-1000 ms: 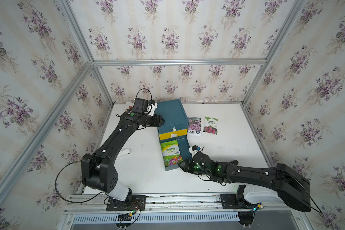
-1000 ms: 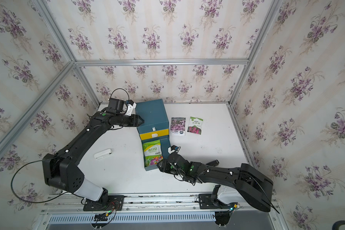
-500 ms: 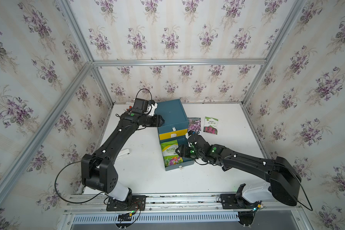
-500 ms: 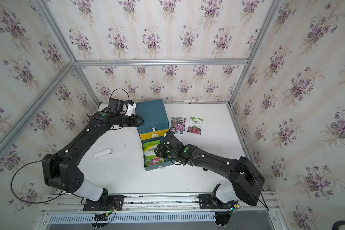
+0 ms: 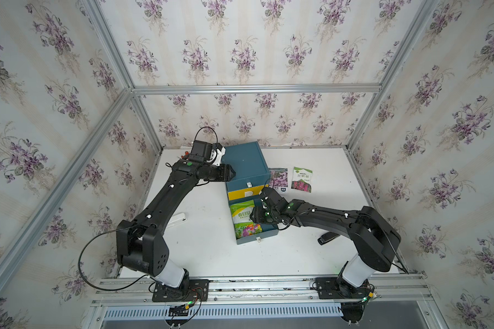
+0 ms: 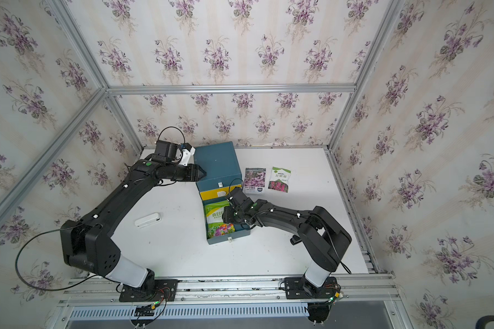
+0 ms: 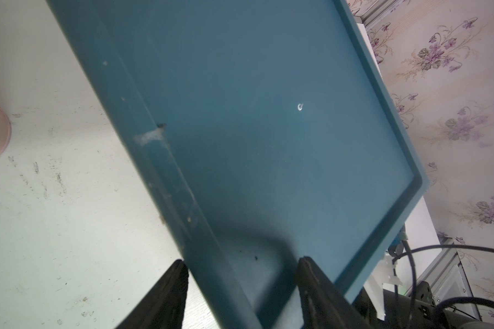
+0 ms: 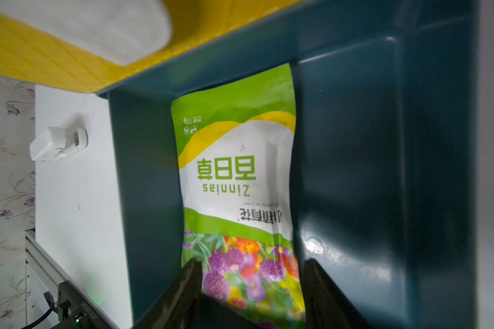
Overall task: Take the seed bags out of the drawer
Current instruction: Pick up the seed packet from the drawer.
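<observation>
Right wrist view: right hand (image 8: 251, 262) hangs open astride the green seed bag (image 8: 237, 171) in the drawer (image 8: 354, 171); left hand (image 7: 241, 260) is part open at the edge of the blue cabinet (image 7: 254, 128).

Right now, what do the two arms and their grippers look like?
Both are matte black with boxy links: the left arm and right arm stand on white base segments. Small white tabs dot the links. The left carries a green dot, a white wrist bracket and a looping black cable; the right shows green lights. The fingers are black wedges.
</observation>
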Robot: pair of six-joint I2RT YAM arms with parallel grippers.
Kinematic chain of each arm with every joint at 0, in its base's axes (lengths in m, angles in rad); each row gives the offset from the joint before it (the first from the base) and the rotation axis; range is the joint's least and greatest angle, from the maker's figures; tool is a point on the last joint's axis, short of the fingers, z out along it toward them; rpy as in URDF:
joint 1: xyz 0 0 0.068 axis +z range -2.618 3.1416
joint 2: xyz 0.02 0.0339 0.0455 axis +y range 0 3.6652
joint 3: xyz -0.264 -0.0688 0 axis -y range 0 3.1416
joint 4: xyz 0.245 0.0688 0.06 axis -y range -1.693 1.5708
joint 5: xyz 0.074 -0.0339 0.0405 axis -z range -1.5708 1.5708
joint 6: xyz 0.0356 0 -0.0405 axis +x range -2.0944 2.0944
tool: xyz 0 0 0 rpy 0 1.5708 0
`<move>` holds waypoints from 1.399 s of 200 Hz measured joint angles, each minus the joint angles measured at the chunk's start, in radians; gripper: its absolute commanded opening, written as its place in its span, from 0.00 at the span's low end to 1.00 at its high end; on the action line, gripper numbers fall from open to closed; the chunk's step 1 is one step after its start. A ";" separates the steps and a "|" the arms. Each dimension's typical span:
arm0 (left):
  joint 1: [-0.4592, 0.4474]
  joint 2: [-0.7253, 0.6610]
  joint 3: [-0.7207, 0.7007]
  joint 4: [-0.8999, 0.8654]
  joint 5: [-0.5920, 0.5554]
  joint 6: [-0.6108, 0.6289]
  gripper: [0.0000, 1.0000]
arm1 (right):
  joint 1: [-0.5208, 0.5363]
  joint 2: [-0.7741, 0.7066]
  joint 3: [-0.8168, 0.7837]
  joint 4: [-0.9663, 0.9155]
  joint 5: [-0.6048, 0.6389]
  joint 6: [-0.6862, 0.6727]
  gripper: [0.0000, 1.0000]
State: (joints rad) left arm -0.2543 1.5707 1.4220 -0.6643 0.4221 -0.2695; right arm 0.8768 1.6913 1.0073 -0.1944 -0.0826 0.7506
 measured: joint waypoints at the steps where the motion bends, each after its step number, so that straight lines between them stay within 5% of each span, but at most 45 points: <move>1: 0.000 0.000 0.000 0.000 0.000 0.000 0.64 | 0.000 0.001 0.001 0.000 0.001 0.000 0.60; 103: 0.001 0.008 0.013 -0.015 0.003 0.011 0.64 | 0.005 0.154 0.068 0.005 0.064 -0.011 0.51; 215: 0.001 0.009 0.013 -0.016 0.003 0.011 0.64 | 0.014 0.196 0.074 0.079 0.015 -0.005 0.00; 280: 0.001 0.006 0.006 -0.008 0.004 0.011 0.64 | 0.015 0.152 0.069 0.053 0.014 0.002 0.00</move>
State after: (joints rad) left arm -0.2531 1.5764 1.4281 -0.6724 0.4259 -0.2581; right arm 0.8921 1.8435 1.0767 -0.1417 -0.0681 0.7525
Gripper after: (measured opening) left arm 0.639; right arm 0.063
